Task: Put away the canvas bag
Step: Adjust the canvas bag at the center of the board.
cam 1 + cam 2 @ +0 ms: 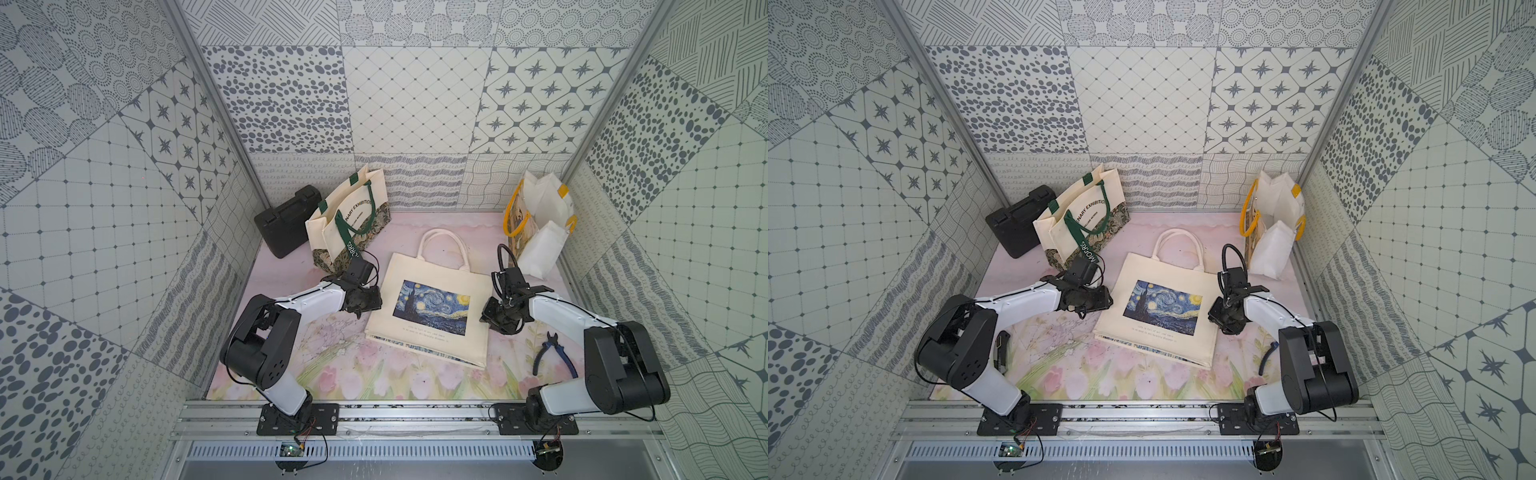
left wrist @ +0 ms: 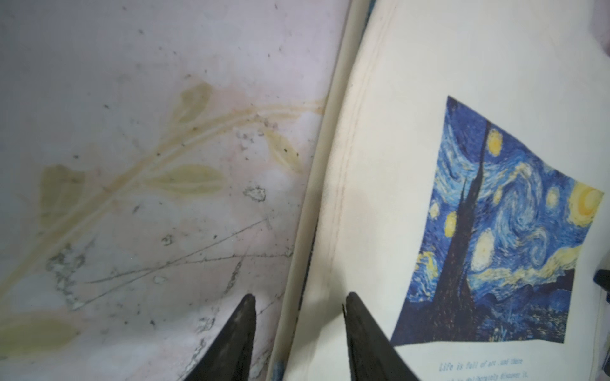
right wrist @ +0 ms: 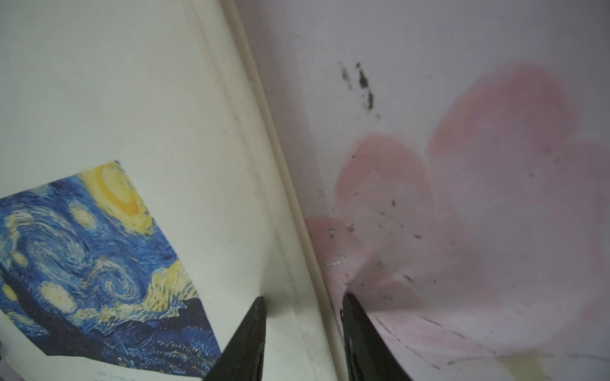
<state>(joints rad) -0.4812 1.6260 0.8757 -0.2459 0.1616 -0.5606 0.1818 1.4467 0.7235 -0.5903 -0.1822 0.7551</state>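
While both arms flank it, the canvas bag (image 1: 432,307) lies flat mid-frame on the floral mat (image 1: 353,374) in both top views — starry-night print up, handles toward the upper edge of the frame. Wrist view: the left gripper (image 2: 298,303) is released, jaws apart astride the bag's side seam, one finger over the mat, one over the cloth; contact unclear. Same for the right gripper (image 3: 303,301) — parted across the opposite edge, grasping nothing. Green-handled tote (image 1: 347,216) and black case (image 1: 284,222) upper left, white bags (image 1: 542,232) upper right, blue pliers (image 1: 562,353) lower right by the right arm.
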